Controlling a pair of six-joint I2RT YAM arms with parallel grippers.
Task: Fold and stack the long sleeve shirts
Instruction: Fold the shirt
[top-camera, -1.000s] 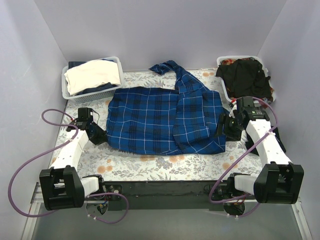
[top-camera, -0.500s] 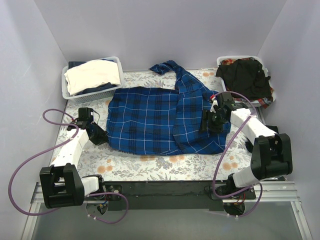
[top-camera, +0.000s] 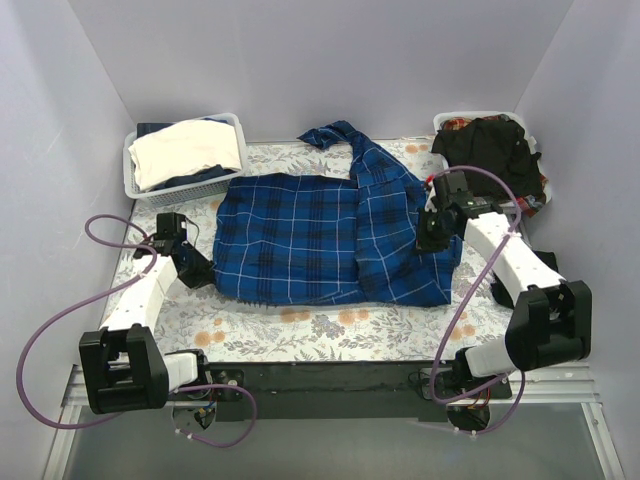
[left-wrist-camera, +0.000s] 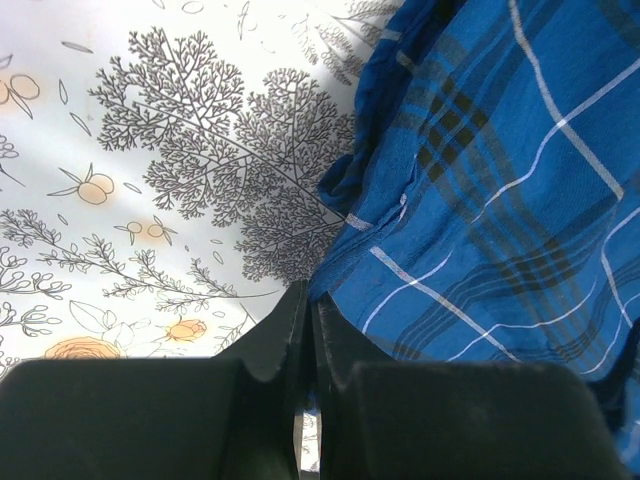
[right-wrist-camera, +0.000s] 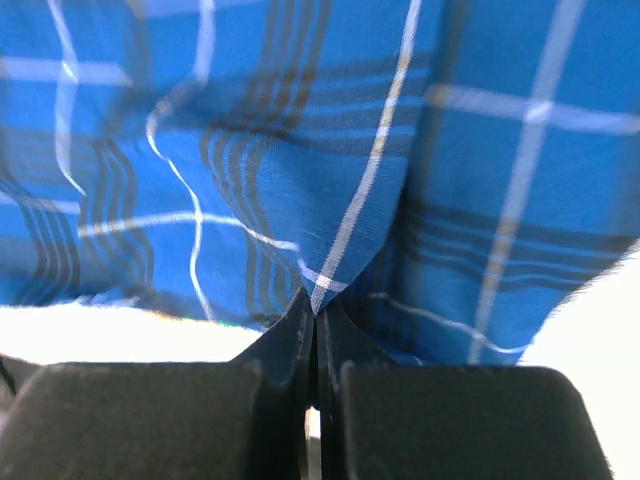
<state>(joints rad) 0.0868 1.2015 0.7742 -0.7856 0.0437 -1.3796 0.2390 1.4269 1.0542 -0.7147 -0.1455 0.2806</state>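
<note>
The blue plaid long sleeve shirt (top-camera: 300, 235) lies spread across the floral table, its right part folded over and one sleeve trailing toward the back. My left gripper (top-camera: 203, 272) is shut at the shirt's lower left edge; in the left wrist view the plaid hem (left-wrist-camera: 480, 190) runs into the closed tips (left-wrist-camera: 310, 298). My right gripper (top-camera: 430, 230) sits on the shirt's right side, shut on a pinched peak of plaid cloth (right-wrist-camera: 330, 180) at its tips (right-wrist-camera: 316, 308). The black long sleeve shirt (top-camera: 490, 152) is heaped in the right basket.
A white lattice basket (top-camera: 150, 187) at the back left holds folded cream and dark clothes. Another white basket (top-camera: 448, 180) stands at the back right. Floral tablecloth (top-camera: 330, 325) shows along the near edge. Purple walls close in on three sides.
My right arm swung in from the table's right side onto the shirt's right part and its jaws closed on the cloth. The left arm has stayed put.
</note>
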